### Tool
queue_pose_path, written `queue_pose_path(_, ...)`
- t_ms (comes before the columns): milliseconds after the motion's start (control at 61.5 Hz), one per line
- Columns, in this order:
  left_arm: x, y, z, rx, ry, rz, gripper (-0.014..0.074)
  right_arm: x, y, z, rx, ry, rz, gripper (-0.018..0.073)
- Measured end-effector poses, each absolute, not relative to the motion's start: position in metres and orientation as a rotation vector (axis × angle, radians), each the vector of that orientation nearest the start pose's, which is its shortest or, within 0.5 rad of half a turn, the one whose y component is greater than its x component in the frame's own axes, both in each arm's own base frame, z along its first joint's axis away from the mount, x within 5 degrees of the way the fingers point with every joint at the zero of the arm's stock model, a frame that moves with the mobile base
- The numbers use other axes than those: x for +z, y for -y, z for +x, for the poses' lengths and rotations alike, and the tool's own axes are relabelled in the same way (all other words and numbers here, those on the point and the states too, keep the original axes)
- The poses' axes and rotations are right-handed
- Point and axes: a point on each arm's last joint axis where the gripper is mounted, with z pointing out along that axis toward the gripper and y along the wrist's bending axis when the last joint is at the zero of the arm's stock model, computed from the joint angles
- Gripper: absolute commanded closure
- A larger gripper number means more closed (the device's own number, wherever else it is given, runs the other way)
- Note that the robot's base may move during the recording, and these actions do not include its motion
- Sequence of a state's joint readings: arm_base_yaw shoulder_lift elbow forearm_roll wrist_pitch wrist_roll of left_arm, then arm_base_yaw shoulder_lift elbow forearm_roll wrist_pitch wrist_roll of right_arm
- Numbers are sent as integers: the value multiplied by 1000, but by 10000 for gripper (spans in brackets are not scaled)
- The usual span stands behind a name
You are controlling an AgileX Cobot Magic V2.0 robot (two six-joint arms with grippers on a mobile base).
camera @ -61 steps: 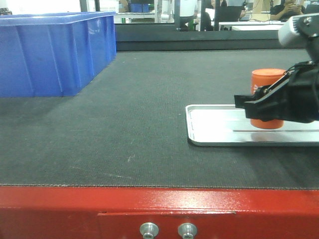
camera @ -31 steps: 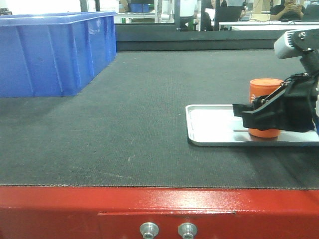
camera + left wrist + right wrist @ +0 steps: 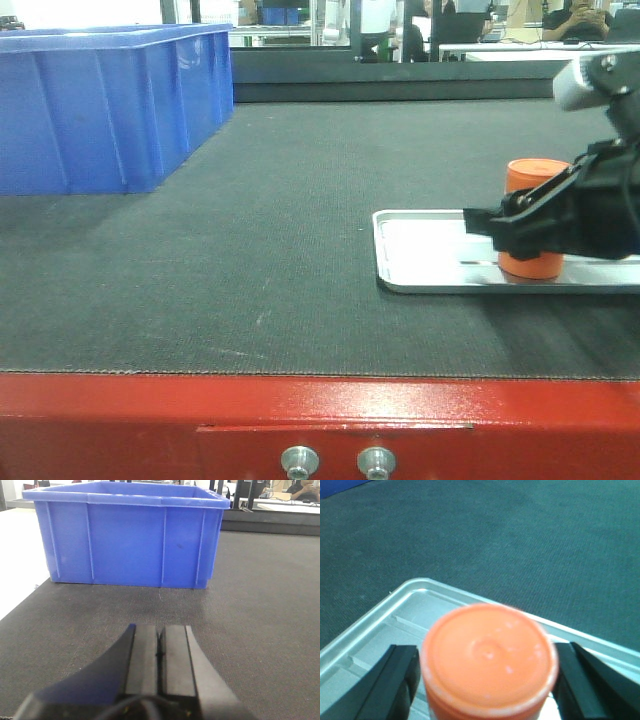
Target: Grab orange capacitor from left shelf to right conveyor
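Your right gripper (image 3: 520, 222) is clamped on the orange capacitor (image 3: 535, 222), its black fingers (image 3: 395, 680) pressed against both sides of the can. The capacitor stands upright in the shallow silver tray (image 3: 425, 250), which lies on the dark grey conveyor belt (image 3: 280, 240). Your left gripper (image 3: 159, 647) hangs over the belt with its fingers together, holding nothing, facing the blue bin (image 3: 130, 535) that sits on the belt.

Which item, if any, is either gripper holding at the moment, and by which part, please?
The right gripper holds the orange capacitor by its sides; the left gripper holds nothing.
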State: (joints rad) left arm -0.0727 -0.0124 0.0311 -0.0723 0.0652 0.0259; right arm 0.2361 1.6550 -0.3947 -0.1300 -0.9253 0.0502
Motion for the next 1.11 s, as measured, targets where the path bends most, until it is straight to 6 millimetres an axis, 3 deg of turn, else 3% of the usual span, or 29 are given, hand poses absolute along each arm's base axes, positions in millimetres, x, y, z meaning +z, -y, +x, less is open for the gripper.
queue_pose_path(228, 197, 5, 57, -97, -1568, 24, 723, 192, -67, 243, 260, -1806, -256, -54)
queue_pose_path(391, 197, 5, 57, -97, -1568, 24, 723, 229, -59, 220, 299, -1781, -172, -44)
queue_pose_path(488, 197, 5, 57, -97, -1568, 24, 723, 251, -53, 201, 298, -1758, -148, 44)
queue_pose_path(765, 197, 5, 57, -97, -1568, 24, 723, 285, -36, 149, 241, -1817, -115, 515)
queue_pose_path(960, 197, 5, 57, -97, -1568, 24, 723, 297, -27, 120, 229, -1795, -96, 503)
queue_pose_path(1107, 197, 5, 57, -97, -1568, 24, 723, 300, -25, 114, 230, -1773, -93, 503)
